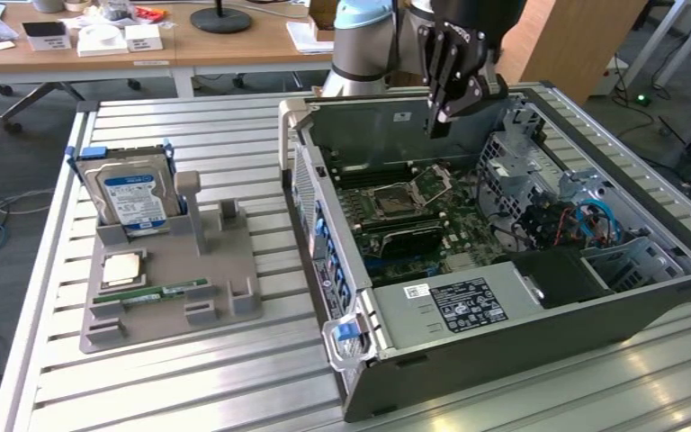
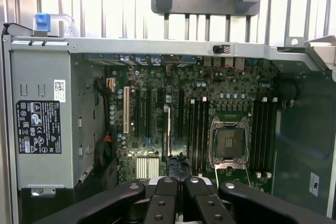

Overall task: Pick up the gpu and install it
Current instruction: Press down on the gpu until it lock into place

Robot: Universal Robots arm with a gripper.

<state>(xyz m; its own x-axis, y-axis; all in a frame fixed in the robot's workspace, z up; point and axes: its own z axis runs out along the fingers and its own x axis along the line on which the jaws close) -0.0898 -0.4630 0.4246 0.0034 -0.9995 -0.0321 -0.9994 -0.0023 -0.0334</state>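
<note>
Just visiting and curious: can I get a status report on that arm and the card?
Gripper shut, empty, above the open computer case. Gpu standing in the motherboard, apart from the gripper. Nothing between them.

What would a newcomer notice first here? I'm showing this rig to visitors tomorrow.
The open computer case, its motherboard bare, dominates the exterior view's right, with the black claw hanging over it. On that view's left, a blue-labelled hard drive stands upright in a grey holder.
</note>
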